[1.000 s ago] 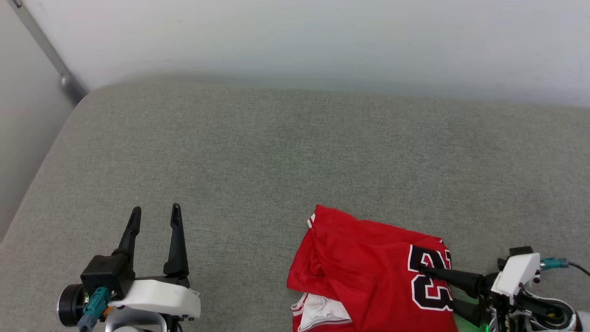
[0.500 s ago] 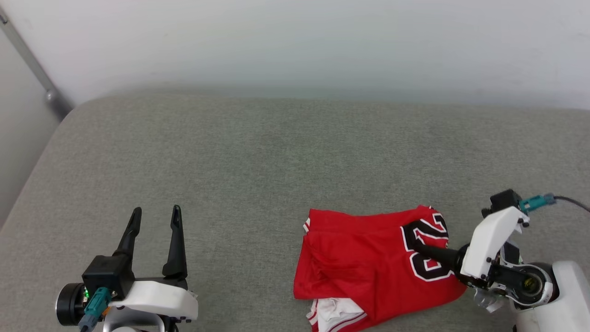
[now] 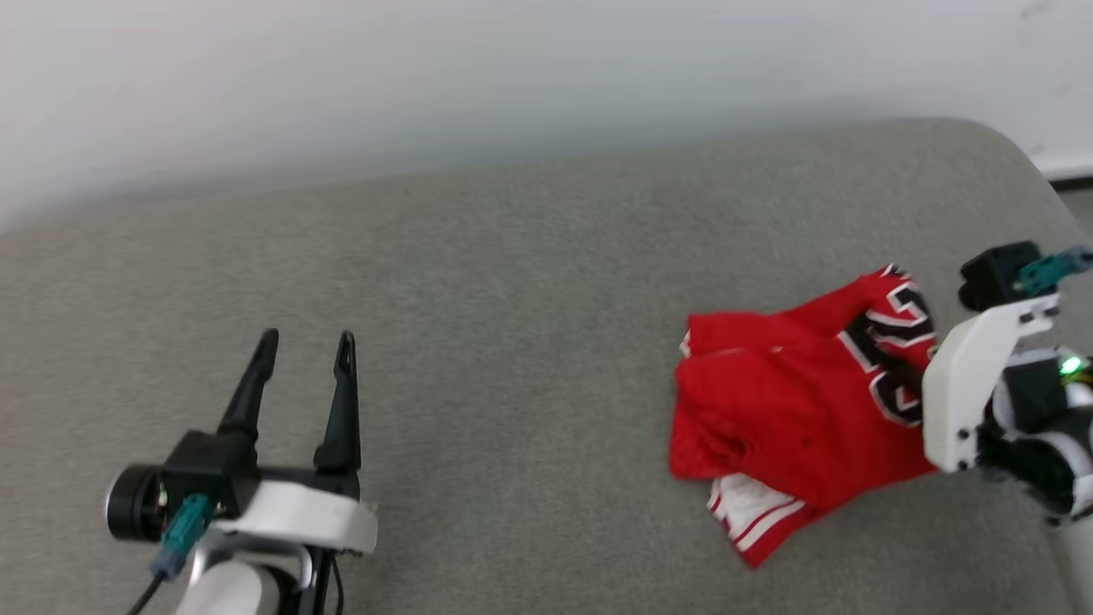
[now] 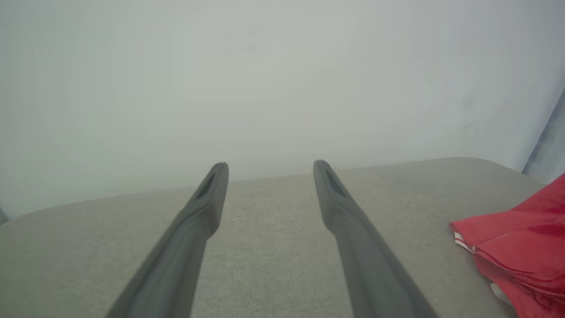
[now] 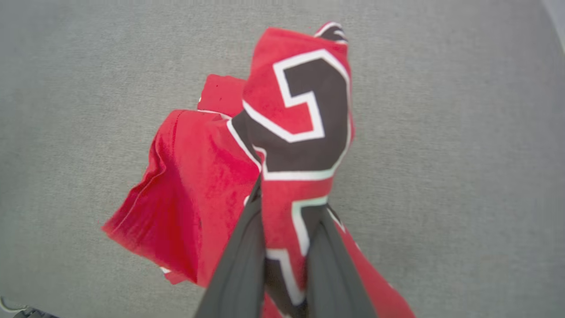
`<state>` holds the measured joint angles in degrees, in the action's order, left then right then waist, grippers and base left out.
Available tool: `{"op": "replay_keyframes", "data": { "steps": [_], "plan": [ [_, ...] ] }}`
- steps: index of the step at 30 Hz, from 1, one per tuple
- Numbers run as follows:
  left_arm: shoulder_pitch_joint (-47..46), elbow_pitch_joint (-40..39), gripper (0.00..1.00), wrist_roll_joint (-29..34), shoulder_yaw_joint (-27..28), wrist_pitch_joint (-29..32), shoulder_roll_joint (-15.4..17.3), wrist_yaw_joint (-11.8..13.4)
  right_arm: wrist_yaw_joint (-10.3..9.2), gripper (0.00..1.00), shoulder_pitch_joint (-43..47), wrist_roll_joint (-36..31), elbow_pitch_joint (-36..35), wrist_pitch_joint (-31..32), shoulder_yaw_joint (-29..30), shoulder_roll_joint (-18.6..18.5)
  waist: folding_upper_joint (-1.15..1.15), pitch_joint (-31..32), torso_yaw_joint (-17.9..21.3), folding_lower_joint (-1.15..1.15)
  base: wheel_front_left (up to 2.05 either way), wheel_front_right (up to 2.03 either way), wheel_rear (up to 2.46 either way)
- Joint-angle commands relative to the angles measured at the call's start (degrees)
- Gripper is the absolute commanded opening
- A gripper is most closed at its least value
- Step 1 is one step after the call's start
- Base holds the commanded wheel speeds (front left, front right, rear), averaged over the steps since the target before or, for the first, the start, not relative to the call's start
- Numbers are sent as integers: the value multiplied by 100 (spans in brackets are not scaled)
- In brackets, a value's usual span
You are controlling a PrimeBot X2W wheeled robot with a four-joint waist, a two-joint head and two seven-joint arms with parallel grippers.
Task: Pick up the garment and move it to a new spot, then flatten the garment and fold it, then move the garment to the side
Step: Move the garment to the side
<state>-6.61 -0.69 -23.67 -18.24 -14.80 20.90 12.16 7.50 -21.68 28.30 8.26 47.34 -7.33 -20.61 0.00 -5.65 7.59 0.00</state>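
Loosely bunched red garment (image 3: 786,410) — black numerals showing

Open grey surface (image 3: 512,342) across middle and left; 1 obstacle at right.
Bare fabric runs from the left gripper (image 3: 307,339), fingers apart, to the garment (image 3: 794,410), well apart from it. Garment lies bunched at right, pinched by the right gripper (image 5: 287,207). Wall (image 3: 427,77) bounds the far edge; the surface rounds off at far right.
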Motion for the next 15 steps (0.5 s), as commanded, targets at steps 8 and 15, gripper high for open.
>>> {"op": "replay_keyframes", "data": {
  "steps": [8, 15],
  "plan": [
    [-928, -403, 100, 326, -137, 271, 216, -155, -3, 0, -776, -477, 201, -370, 738, -377, 0, -1613, 1060, 0, 0, 0, 0],
    [-1693, -878, 100, 641, -287, 621, 397, -293, -2, 0, -1581, -986, 1074, -1007, 1475, -742, 0, -2558, 1154, 0, 0, 0, 0]
  ]
}}
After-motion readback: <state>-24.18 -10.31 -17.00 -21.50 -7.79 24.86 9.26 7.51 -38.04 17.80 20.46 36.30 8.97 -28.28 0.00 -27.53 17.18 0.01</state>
